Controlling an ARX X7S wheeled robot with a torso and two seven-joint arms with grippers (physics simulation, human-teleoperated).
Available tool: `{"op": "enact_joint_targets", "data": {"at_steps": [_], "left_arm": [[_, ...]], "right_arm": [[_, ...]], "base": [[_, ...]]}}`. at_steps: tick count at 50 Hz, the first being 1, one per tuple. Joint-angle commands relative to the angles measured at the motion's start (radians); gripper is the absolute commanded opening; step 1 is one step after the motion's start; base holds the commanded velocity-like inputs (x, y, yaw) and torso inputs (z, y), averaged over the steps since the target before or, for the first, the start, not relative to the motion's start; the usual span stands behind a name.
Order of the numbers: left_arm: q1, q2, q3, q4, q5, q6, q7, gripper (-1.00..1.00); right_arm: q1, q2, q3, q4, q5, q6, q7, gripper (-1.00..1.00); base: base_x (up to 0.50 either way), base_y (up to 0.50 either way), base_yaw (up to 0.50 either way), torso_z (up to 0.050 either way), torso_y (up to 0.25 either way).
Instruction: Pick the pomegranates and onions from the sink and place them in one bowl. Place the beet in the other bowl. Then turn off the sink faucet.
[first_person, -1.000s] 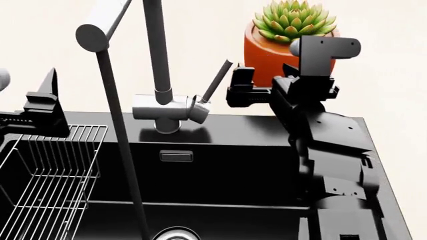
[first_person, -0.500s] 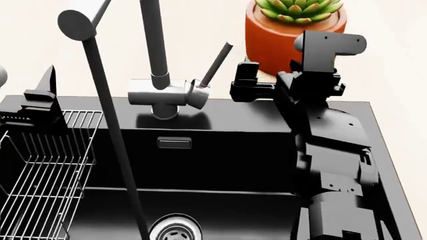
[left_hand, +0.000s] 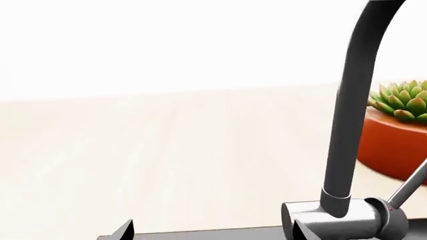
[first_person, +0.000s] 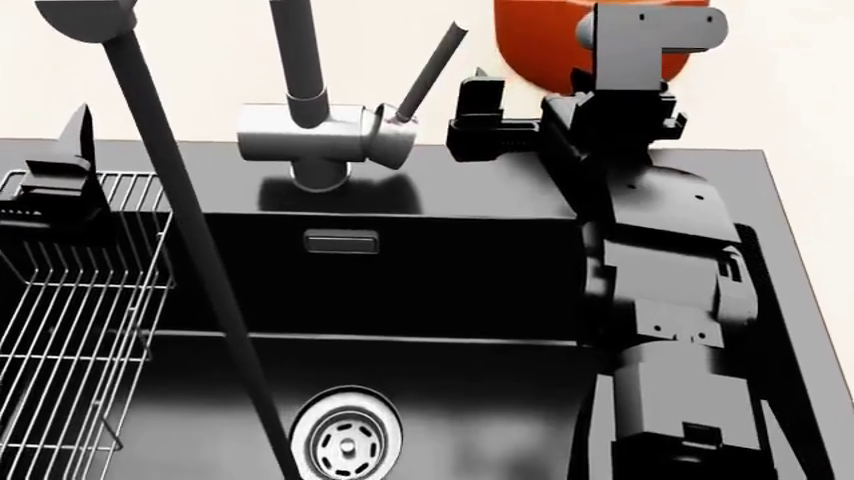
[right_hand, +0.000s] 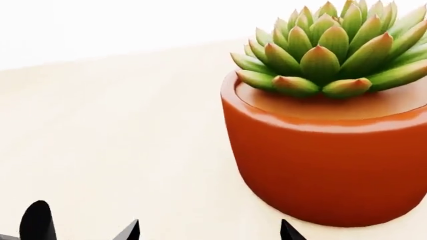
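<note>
While the right gripper (first_person: 470, 125) hangs over the sink's (first_person: 441, 290) back edge beside the faucet (first_person: 327, 130) lever, fingers spread, grasping nothing, the left gripper is open and empty.

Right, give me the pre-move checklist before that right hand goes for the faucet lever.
1. Thin dark lever handle in view, tilted up beside the brushed steel faucet base: ok.
2. Right hand close beside the lever, touching it: cannot tell.
3. Right hand open: ok.
4. Black sink basin shows no produce around the round steel drain strainer: ok.
5. Bowls filled: cannot tell, out of view.
6. Left hand over the wire rack, away from the faucet: ok.
</note>
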Motion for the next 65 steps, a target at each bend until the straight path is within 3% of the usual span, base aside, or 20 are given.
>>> {"op": "enact_joint_targets", "data": {"at_steps": [1, 11, 45, 65], "left_arm": [[0.000, 0.008, -0.022, -0.003, -0.033, -0.006, 0.024, 1.00], [0.005, 0.002, -0.026, -0.004, -0.034, -0.001, 0.027, 1.00], [0.023, -0.019, -0.039, -0.009, -0.051, 0.006, 0.040, 1.00], [0.025, -0.024, -0.044, -0.011, -0.047, 0.006, 0.040, 1.00]], "right_arm": [[0.032, -0.015, -0.014, 0.000, -0.015, 0.010, -0.006, 1.00], [0.033, -0.026, -0.025, 0.000, -0.010, 0.001, -0.009, 1.00], [0.067, -0.053, -0.062, 0.000, 0.026, -0.010, -0.034, 1.00], [0.087, -0.056, -0.242, 0.000, 0.241, 0.013, -0.041, 1.00]], "base": [[0.00, 0.00, 0.00, 0.029, -0.127], [0.00, 0.00, 0.00, 0.029, -0.122], [0.00, 0.00, 0.00, 0.000, 0.000], [0.00, 0.00, 0.00, 0.000, 0.000]]}}
